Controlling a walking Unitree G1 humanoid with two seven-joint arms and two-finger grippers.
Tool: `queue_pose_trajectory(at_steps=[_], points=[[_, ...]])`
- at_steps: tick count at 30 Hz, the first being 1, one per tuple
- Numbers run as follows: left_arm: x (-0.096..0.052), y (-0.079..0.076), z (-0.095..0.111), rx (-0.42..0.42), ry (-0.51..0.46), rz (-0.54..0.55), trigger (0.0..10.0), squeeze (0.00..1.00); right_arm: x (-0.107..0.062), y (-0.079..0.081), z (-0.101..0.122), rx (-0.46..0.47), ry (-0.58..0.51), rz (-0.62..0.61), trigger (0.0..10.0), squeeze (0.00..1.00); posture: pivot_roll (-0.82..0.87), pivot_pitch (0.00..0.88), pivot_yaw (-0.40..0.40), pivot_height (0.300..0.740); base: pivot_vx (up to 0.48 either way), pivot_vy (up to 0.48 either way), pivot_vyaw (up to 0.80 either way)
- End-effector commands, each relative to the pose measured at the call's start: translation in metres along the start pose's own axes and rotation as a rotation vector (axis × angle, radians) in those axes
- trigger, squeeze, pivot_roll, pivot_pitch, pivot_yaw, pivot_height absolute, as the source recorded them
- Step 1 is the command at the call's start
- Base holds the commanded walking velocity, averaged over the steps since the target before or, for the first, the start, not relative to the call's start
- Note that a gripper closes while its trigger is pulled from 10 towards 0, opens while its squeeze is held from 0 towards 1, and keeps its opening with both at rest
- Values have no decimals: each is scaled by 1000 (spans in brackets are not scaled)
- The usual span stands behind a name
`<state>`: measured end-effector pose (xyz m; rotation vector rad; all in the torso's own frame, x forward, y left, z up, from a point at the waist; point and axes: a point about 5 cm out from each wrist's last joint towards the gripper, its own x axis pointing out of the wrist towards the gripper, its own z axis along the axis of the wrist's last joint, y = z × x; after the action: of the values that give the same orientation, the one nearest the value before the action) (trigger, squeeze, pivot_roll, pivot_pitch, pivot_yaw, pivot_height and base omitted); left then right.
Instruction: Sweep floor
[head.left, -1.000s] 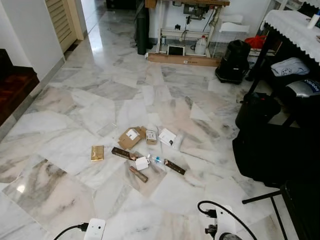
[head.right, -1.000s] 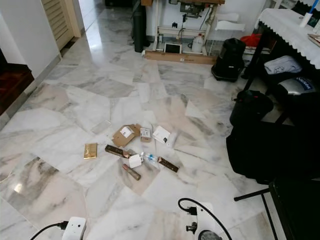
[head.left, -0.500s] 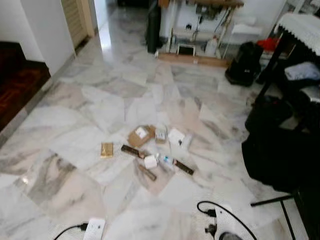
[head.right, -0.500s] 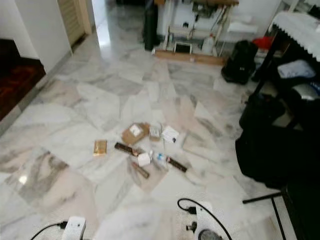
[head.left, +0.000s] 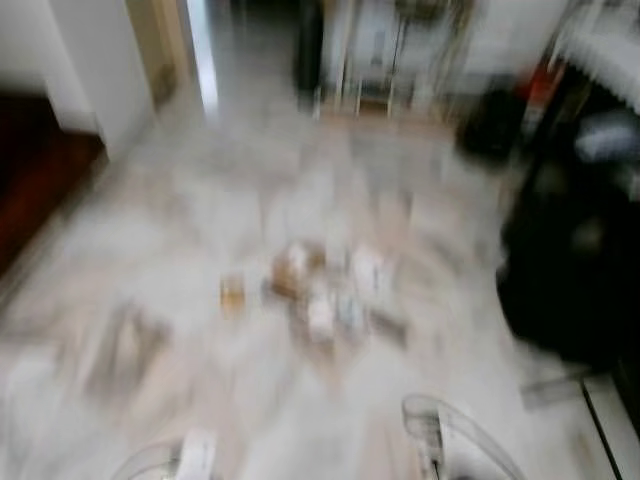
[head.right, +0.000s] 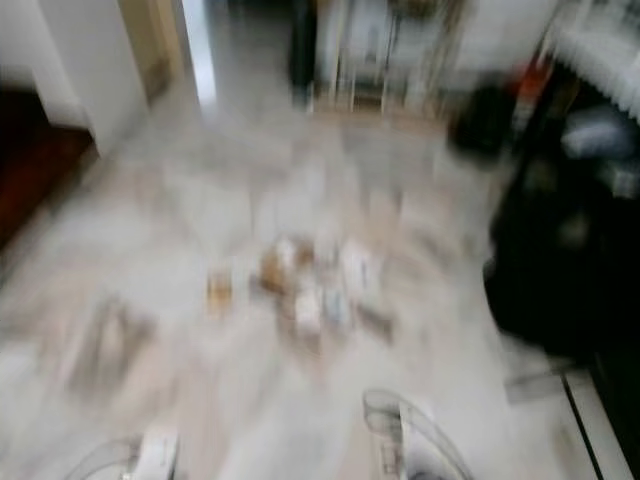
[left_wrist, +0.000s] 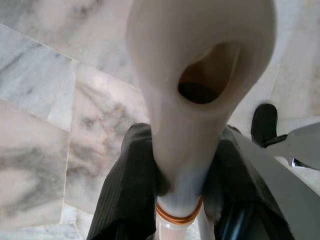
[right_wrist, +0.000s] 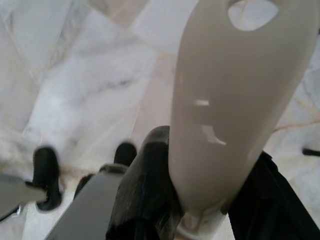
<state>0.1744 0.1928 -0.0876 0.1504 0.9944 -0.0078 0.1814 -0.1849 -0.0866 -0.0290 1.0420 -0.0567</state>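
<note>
Grey-veined white marble floor (left_wrist: 45, 90); cream handle (left_wrist: 200, 75); black fingers (left_wrist: 127, 190).

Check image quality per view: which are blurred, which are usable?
Left and right eye views: heavy motion blur, the litter pile reads only as smudges. Left wrist view: sharp floor, cream handle soft up close. Right wrist view: mild blur, cream handle readable.
</note>
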Motion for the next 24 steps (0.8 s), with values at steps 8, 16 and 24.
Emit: queue_pose_trajectory(at_steps=[8,16,24], points=[[-3,31,8,-189,-80,81,10000,0,-2,-5,8,142,-127,35,10000,0,-53,52,-27,740,0,0,0],[-3,32,8,-169,-81,81,10000,0,-2,-4,8,140,-126,36,10000,0,-54,53,-27,740,269,0,0],[-2,33,10,-167,-86,85,10000,0,-2,-4,9,141,-126,37,10000,0,-51,57,-26,740,328,0,0]])
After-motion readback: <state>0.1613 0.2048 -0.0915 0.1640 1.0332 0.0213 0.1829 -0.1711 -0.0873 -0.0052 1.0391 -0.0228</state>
